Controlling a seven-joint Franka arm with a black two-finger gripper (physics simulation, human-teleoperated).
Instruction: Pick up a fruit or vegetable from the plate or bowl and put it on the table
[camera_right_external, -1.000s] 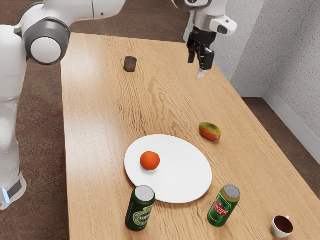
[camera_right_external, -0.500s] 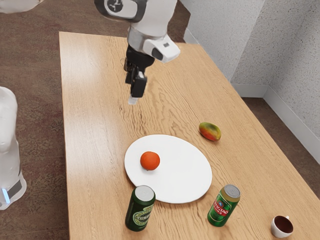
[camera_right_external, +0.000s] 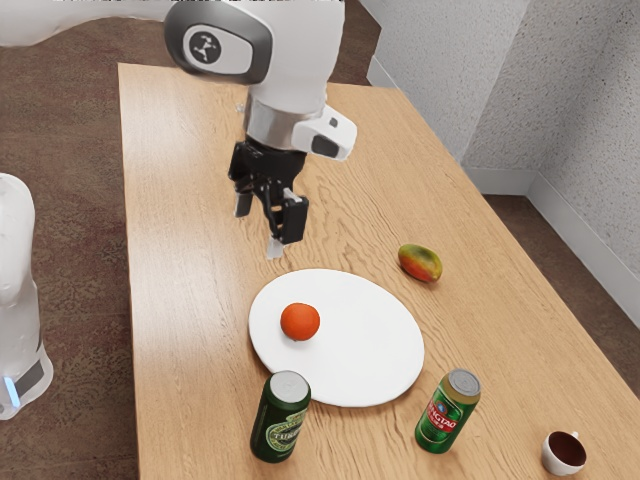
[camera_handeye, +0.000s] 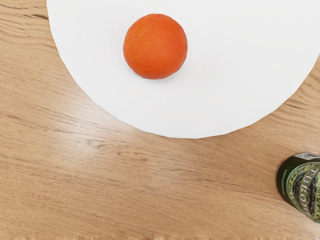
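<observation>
My gripper hangs over the table beyond the plate's far rim, pointing down, its two fingers apart with nothing between them. An orange rests on the white oval plate, toward the exterior view's left side of it. The wrist view has the same orange on the plate, close to its curved rim. The wooden table carries the plate.
A red-green mango lies on the table beside the plate. Near the plate's front stand a dark green can and a lighter green can. A white cup with dark contents is at the exterior view's lower right.
My hand has swung toward the exterior view's left and come nearer the plate. It has also turned, and both fingers now show spread. Orange, plate, mango and cans stay where they were.
</observation>
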